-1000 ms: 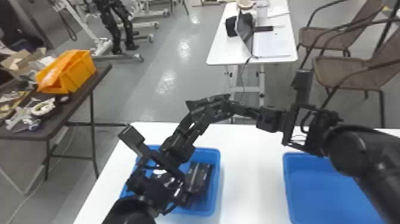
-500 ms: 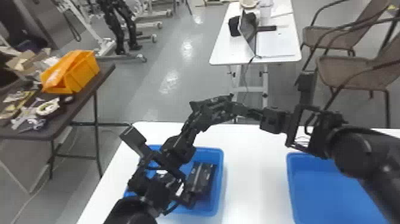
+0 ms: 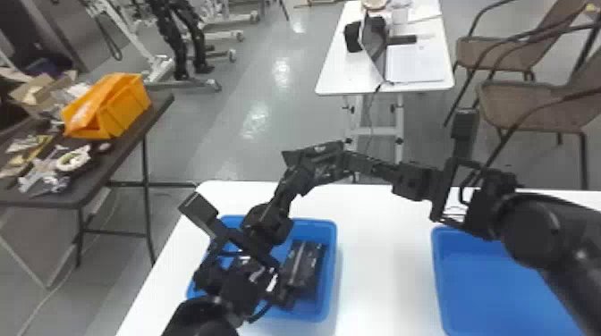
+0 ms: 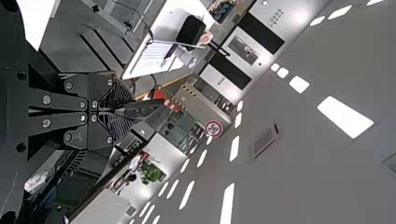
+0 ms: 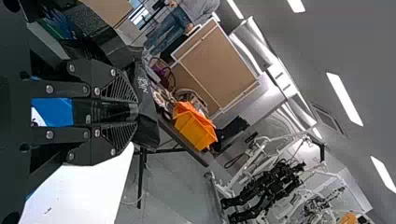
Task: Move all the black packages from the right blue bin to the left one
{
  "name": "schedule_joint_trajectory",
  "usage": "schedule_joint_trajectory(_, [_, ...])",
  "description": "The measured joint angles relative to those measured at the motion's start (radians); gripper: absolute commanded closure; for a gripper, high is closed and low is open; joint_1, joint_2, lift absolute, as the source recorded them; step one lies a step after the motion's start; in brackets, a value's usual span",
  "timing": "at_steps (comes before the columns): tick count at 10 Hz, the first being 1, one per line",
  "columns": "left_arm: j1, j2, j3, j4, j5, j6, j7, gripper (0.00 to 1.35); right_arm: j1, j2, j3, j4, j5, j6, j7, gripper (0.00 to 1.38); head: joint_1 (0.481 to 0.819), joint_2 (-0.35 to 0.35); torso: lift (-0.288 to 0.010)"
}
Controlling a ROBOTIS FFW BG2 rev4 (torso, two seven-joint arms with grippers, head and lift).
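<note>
Since a second ago my head view has drifted slightly, with a flat black package (image 3: 323, 150) clamped in my left end effector, my right end effector (image 3: 348, 161) opening beside it, and another black package (image 3: 303, 266) nearer me in a blue plastic bin (image 3: 332, 250).

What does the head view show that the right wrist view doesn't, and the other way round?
The head view shows brown chairs, and black packages in the left blue bin. The right wrist view shows a big brown board and long ceiling lights. Both share the orange tub, the white table and the right gripper.
</note>
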Motion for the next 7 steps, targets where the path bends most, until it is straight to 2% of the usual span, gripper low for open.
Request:
schedule_joint_trajectory(1, [0.008,-0.002,0.021,-0.004,-0.043,-0.005,-0.001,1.23,0.022,0.001,-0.036,-0.028,0.045,-0.001,-0.003,0.03,0.689,0.263,-0.042])
schedule_joint_trajectory(3, [0.043,0.001,0.103,-0.046,-0.295,0.033,-0.004,1.23,0.126,0.003,-0.169,-0.161,0.201,0.020,-0.055,0.19,0.695,0.244,-0.042])
schedule_joint_trajectory(4, [0.079,-0.007,0.136,-0.055,-0.422,0.029,-0.003,1.23,0.181,0.006,-0.233,-0.214,0.238,0.030,-0.065,0.23,0.695,0.235,-0.042])
schedule_joint_trajectory(6, [0.140,-0.063,0.193,-0.054,-0.650,-0.025,-0.032,1.23,0.265,0.009,-0.326,-0.287,0.274,0.043,-0.064,0.24,0.695,0.225,-0.042])
schedule_joint_trajectory(7, [0.149,-0.088,0.221,-0.039,-0.732,-0.047,-0.063,1.22,0.299,0.009,-0.354,-0.317,0.285,0.049,-0.064,0.24,0.695,0.217,-0.042])
